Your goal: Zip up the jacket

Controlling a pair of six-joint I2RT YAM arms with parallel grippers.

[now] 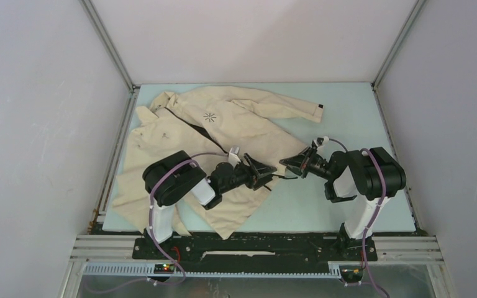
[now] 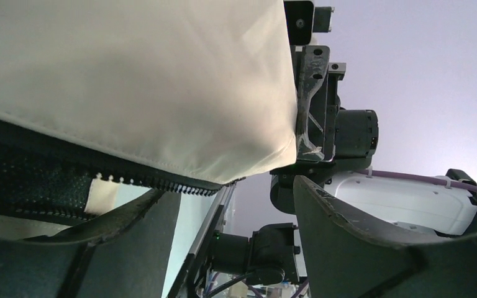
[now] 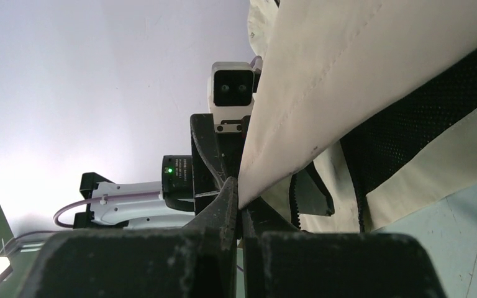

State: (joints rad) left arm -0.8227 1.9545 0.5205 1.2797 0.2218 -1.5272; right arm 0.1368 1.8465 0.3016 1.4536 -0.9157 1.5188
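The cream jacket [image 1: 223, 124] lies spread over the left and back of the pale blue table, front open, with its dark zipper [image 1: 192, 127] running diagonally. My right gripper [image 1: 286, 166] points left at the lower hem. In the right wrist view it [image 3: 239, 186] is shut on a corner of the cream fabric [image 3: 348, 74]. My left gripper [image 1: 268, 174] faces it closely. In the left wrist view it [image 2: 230, 189] is open, with the jacket flap [image 2: 130, 81] and its zipper teeth [image 2: 161, 183] hanging just above the left finger.
White enclosure walls stand close on the left, back and right. The table mat [image 1: 348, 124] shows bare at the right. A metal rail [image 1: 254, 248] runs along the front edge by the arm bases. The right arm's body [image 2: 410, 198] fills the space beyond my left jaws.
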